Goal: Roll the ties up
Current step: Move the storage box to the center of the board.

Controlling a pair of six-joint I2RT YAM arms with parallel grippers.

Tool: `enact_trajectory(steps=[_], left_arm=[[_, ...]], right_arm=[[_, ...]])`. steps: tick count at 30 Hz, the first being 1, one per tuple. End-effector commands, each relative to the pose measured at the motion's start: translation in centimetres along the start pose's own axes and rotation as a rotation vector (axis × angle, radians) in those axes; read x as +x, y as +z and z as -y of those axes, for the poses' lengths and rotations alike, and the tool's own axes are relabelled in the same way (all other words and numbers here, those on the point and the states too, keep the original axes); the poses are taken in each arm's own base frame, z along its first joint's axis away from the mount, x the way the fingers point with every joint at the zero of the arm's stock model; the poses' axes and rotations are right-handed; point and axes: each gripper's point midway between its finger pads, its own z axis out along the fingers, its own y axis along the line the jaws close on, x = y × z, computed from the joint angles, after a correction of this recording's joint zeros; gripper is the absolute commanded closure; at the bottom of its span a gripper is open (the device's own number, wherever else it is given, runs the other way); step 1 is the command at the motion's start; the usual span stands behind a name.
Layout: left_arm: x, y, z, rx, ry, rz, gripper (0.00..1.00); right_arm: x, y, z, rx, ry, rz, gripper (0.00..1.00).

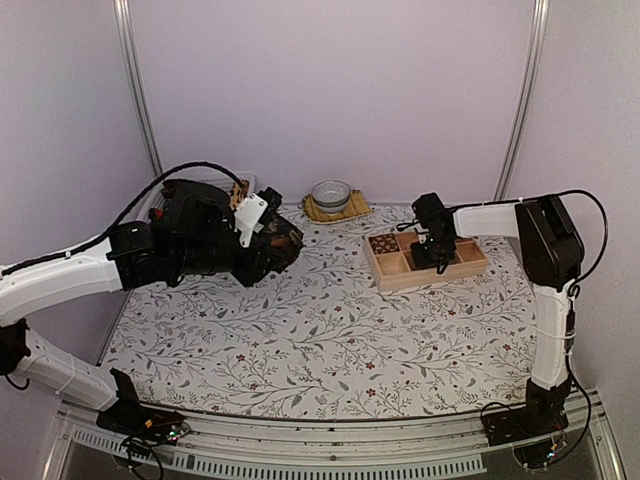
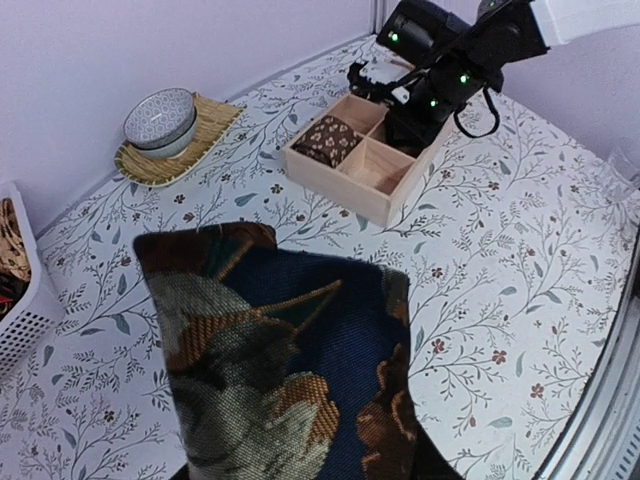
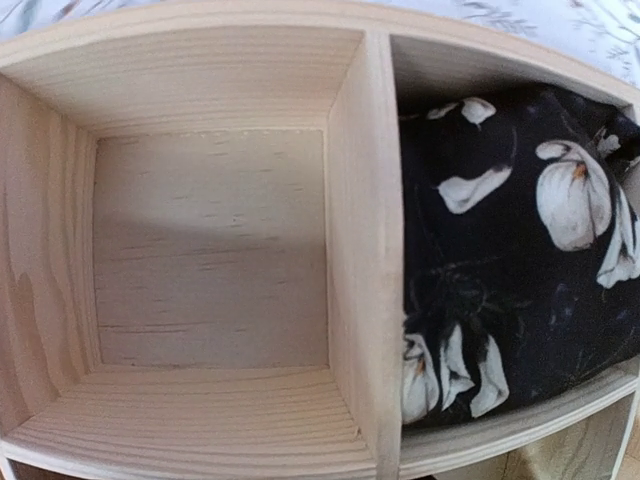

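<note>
1. L gripper point(image 1: 262, 240): clamped on the blue tie point(image 2: 290, 380), up off the table point(image 1: 300, 340) at the back-left. I can't see the fingers themselves in the L wrist cam; the fabric fills the foreground.
2. Blue tie: bunched and folded, not a neat roll. Dark navy ground w/ big tan, grey-green and rust-brown woven shapes, and a brown edge along the top.
3. R gripper point(image 1: 432, 258): down inside the box point(image 1: 425, 278) at the back-right. No fingers show in the R wrist cam and the top cam is too small, so I can't tell whether it's wide or narrow.
4. Black tie point(image 3: 510, 260): lies in the compartment right under the R wrist cam. Black w/ white petal-like blotches, filling that cell; the cell beside it is bare wood.
5. Brown tie point(image 2: 328, 140): rolled, small brown-and-cream flower print, in the box's back-left corner cell.
6. Further out: bowl point(image 1: 330, 192) on a woven mat point(image 1: 350, 210) at the back centre, and a white basket point(image 2: 25, 300) behind the L arm.
</note>
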Motion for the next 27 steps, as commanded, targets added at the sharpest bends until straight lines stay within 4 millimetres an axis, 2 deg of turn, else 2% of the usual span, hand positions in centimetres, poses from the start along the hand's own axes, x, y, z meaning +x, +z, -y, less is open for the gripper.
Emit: enact_trajectory(steps=[1,4,7,10,13,16,19,23,27], left_arm=[[-2.7,-1.5,0.7,0.073,0.072,0.110,1.00],[-2.0,-1.1,1.9,0.145,0.105,0.100,1.00],[-1.1,-0.2,3.8,0.248,0.117,0.074,1.00],[-1.0,0.4,6.8,0.420,0.109,0.067,1.00],[-1.8,0.5,9.3,0.572,0.112,0.081,1.00],[-2.0,1.0,11.0,0.673,0.120,0.048,1.00],[-1.7,1.6,12.6,0.783,0.116,-0.006,1.00],[-1.1,2.7,14.2,0.929,0.076,-0.072,1.00],[-0.1,5.3,14.7,1.023,-0.019,-0.160,1.00]], right_arm=[[2.9,-6.6,-5.7,-0.112,-0.179,0.007,0.76],[4.1,-8.5,-7.7,-0.118,-0.255,0.024,0.76],[4.1,-10.6,-7.8,-0.124,-0.261,0.033,0.75],[2.4,-14.0,-7.4,-0.146,-0.224,0.081,0.67],[0.3,-18.2,-6.8,-0.170,-0.194,0.152,0.55],[-1.3,-21.9,-5.7,-0.166,-0.163,0.230,0.47],[-2.3,-25.0,-3.7,-0.130,-0.114,0.307,0.43],[-2.6,-27.2,-2.0,-0.127,-0.061,0.377,0.41],[-2.3,-27.3,-1.4,-0.122,-0.041,0.396,0.41]])
